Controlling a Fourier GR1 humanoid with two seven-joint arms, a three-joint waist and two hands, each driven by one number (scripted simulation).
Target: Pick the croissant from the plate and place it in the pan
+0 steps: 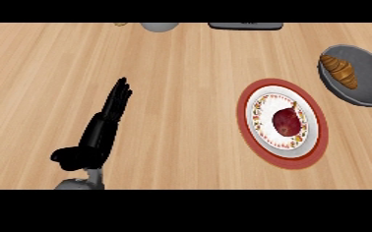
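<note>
Croissant: golden brown, ridged, tapering to a point at its upper left end. It is lying inside the grey pan at the right edge of the head view, toward the pan's upper left side, and is running diagonally. No hand is touching it.

Pan: dark grey and shallow, partly cut off by the right edge. It is holding the croissant and nothing else that shows.

Plate: round, with a broad red rim, a white centre and a ring of small coloured marks. It is sitting on the tabletop just beside the pan, to its lower left. It is carrying one dark red round fruit near its middle.

Left hand: it is showing at the lower left, well apart from plate and pan. Its fingers are lying straight and together, pointing up the view, with the thumb sticking out to the left. It is gripping nothing.

Far edge: a grey rounded object and a flat black object are sitting there, both cut off.
</note>
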